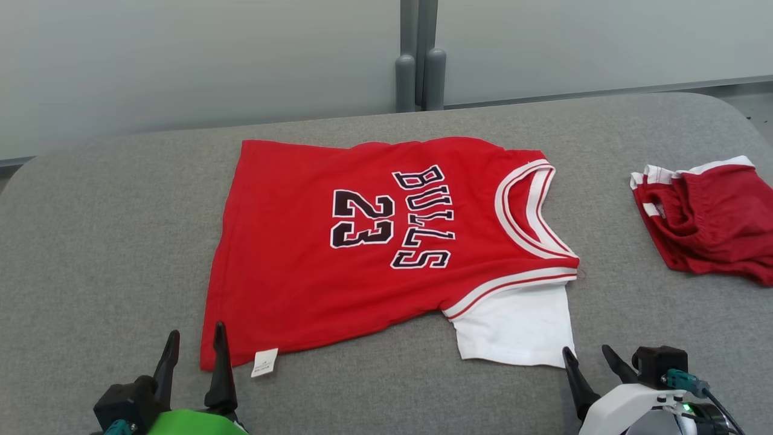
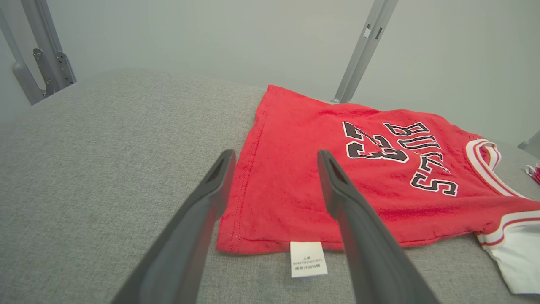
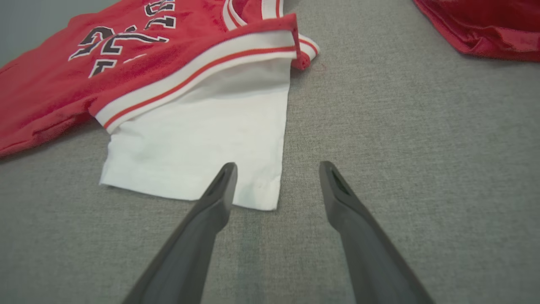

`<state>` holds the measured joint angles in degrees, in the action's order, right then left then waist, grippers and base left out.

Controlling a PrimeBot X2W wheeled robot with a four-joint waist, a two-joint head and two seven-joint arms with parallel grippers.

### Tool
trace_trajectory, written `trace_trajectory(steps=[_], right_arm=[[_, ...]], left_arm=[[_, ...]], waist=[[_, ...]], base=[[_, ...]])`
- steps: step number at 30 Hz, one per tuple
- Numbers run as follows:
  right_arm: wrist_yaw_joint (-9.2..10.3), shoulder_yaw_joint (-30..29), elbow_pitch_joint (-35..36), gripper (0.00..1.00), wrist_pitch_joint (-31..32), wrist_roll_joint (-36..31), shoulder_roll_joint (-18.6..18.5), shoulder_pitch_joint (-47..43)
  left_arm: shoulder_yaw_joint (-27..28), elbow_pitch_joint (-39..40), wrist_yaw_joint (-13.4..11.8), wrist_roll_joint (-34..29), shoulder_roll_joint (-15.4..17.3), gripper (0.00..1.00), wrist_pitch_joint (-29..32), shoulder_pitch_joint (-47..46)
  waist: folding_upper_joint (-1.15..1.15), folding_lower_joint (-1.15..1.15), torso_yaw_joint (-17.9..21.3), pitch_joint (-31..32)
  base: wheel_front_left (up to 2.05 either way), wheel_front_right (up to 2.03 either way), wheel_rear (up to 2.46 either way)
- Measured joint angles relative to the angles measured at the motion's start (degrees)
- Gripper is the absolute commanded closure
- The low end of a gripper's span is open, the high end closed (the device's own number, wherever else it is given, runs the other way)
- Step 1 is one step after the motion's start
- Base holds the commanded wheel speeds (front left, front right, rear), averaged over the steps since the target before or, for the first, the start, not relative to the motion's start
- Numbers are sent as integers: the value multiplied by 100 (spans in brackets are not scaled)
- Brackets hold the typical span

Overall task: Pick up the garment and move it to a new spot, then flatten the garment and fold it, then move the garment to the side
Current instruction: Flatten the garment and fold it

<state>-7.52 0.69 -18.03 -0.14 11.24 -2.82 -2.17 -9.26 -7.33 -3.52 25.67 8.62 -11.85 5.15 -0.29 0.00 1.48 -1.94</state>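
Garment (image 1: 290, 284) lies spread flat across the middle of the head view on the grey cloth-covered counter (image 1: 90, 241). It is a red jersey with "BULLS" and "23" in black letters edged in white. It is turned sideways, so the hem faces the left of the frame and the striped neckline (image 1: 513, 211) faces the right. At the jersey's lower right a white sleeve (image 1: 519, 329) sticks out from under a white-and-red armhole band. A small white care label (image 1: 264, 362) pokes out below the hem at the lower left corner.

At the lower left of the head view the left end effector (image 1: 197, 329) has its two dark fingers spread wide with nothing between them. In the left wrist view those fingers frame the hem corner, and the label lies between them low in the frame. Whether either finger touches the cloth cannot be told.

At the lower right of the head view the right end effector (image 1: 585, 348) is likewise spread and empty, just below the sleeve's lower right corner. In the right wrist view its left finger overlaps the sleeve's bottom edge, while its right finger is over bare counter.

A second red cloth item with white trim (image 1: 712, 229) lies crumpled at the right edge of the head view, well apart from the jersey. Two grey posts (image 1: 421, 78) rise at the upper middle against a pale wall.
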Motion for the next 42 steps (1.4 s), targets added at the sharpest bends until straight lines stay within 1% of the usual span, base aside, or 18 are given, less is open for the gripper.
trace_trajectory(steps=[4,9,13,15,16,17,18,21,24,27,30,33,36,39,42], right_arm=[[0,14,-469,0,-91,91,-2,257],[0,218,-1102,0,-187,211,2,546],[-1,216,-1467,0,-187,261,-3,712],[-1,264,-1666,1,-224,387,-10,830],[-1,299,-1723,41,-256,461,-10,860],[-1,335,-1774,58,-277,491,-22,892],[4,370,-1823,69,-292,510,-27,929],[4,450,-1919,100,-389,559,-23,1005],[3,480,-1949,100,-504,589,0,1046],[3,356,-1869,100,-625,523,7,1054],[3,175,-1559,100,-708,426,4,1053],[3,-88,-1090,100,-699,256,5,958],[3,-332,-542,100,-514,130,5,698],[3,-528,-38,100,-202,81,5,350],[3,-700,289,100,40,9,4,-35]], left_arm=[[-22,-48,5,0,10,0,-1,-82],[-36,-113,8,12,21,0,-11,-120],[-27,-138,7,43,44,0,-34,-124],[-15,-137,7,49,77,0,-37,-124],[-12,-137,7,52,85,0,-38,-124],[-12,-137,5,53,89,0,-40,-124],[-11,-136,4,58,93,0,-40,-124],[-13,-136,0,60,107,0,-40,-121],[-23,-140,-2,82,107,0,-40,-111],[-38,-147,-3,103,105,0,-37,-101],[-51,-165,-11,135,104,0,-33,-63],[-71,-182,-11,165,89,0,-32,-4],[-98,-201,-12,205,73,0,-1,52],[-102,-215,-12,285,53,0,23,98],[-96,-292,-9,390,22,0,108,163]], waist=[[0,0,-74,-69],[0,0,-209,-131],[0,0,-273,-140],[0,0,-303,-129],[0,0,-308,-124],[0,0,-309,-120],[0,0,-309,-116],[0,0,-302,-97],[0,0,-276,-72],[0,0,-237,-37],[0,0,-189,5],[0,0,-136,54],[0,0,-79,94],[0,0,-34,114],[0,0,-20,114]], base=[[0,0,0],[0,0,0],[0,0,0],[0,0,0],[0,0,0],[0,0,0],[0,0,0],[0,0,0],[0,0,0],[0,0,0],[0,0,0],[0,0,0],[0,0,0],[0,0,0],[0,0,0]])
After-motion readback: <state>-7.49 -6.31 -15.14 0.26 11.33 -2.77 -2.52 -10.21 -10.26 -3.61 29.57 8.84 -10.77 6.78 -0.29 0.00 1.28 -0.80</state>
